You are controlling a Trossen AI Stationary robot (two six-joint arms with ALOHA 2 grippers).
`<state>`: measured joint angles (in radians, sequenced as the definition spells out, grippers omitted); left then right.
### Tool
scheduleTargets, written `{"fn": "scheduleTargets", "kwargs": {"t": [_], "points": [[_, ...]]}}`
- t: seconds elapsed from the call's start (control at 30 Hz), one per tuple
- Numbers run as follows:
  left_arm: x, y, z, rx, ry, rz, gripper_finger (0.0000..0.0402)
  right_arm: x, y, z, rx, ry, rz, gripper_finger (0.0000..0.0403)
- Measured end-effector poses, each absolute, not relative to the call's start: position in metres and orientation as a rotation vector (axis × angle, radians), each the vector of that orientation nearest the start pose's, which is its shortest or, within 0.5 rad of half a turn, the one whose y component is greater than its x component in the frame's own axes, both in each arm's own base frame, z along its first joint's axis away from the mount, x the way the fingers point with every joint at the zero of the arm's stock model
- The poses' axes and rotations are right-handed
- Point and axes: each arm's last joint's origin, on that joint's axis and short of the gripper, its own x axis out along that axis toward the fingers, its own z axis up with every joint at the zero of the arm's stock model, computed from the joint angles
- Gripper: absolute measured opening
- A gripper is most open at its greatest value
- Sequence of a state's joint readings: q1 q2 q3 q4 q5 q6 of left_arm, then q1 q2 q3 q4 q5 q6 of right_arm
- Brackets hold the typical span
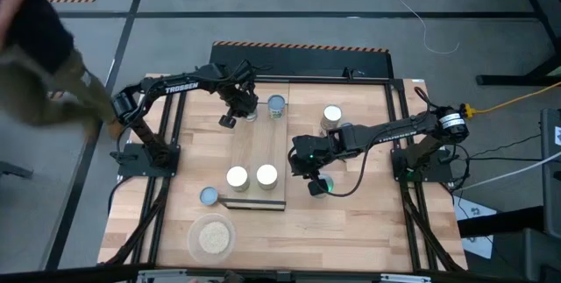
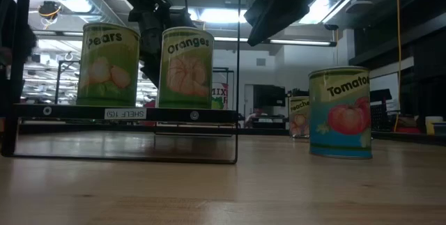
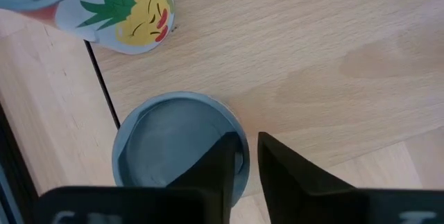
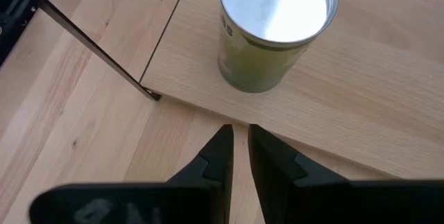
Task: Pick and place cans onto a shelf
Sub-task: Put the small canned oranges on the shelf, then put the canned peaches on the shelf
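A: Left hand (image 3: pixel 243 165)?
B: Fingers a narrow gap apart, gripping nothing, above the grey-topped can (image 3: pixel 177 144) on the shelf (image 1: pixel 254 143), probably just released. Lift straight up.

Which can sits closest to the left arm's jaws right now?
The grey-topped can at the shelf's far end, right beside the left gripper. The two white-topped cans stand at the opposite end.
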<state>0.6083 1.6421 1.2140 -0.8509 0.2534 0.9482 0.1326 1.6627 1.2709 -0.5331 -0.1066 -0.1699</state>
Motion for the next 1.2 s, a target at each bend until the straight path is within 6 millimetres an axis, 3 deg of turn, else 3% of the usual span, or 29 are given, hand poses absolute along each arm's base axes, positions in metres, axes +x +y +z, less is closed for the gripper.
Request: {"fn": "scheduleTargets", "kwargs": {"t": [0.8,1.2], "points": [[0.263,0.175,0.23,0.313,1.147,-0.242,0.0074,0.348,0.05,0.251,-0.166,0.907,0.299,0.0052],[0.251,0.166,0.258,0.327,1.082,-0.178,0.0068,0.343,0.049,0.254,-0.158,0.93,0.298,0.0052]]}}
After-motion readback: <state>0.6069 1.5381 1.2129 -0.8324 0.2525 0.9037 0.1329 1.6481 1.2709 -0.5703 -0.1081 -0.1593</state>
